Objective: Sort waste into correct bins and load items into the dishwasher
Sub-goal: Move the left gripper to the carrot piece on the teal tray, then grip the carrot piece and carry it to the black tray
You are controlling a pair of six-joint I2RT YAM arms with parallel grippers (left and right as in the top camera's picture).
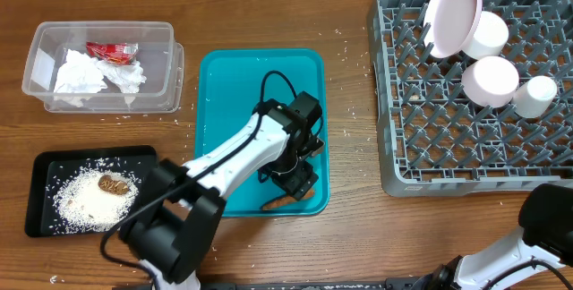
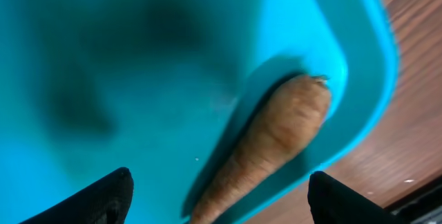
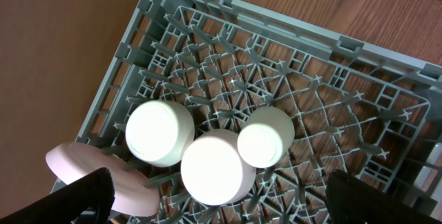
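The teal tray (image 1: 215,84) holds the carrot stick (image 2: 273,144); rack (image 1: 448,151) holds dishes (image 1: 490,80).

My left gripper (image 1: 295,183) is covering most of the carrot stick (image 1: 273,205) at the teal tray's (image 1: 219,102) lower right corner in the overhead view, my left wrist camera is blurring the tray's floor and cropping the stick's thin end, and the plate (image 3: 72,169) is being partly hidden by a gripper finger in the right wrist picture.

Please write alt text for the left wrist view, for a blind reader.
An orange carrot-like stick lies in a corner of the teal tray, under the open left gripper. The wooden table shows at right.
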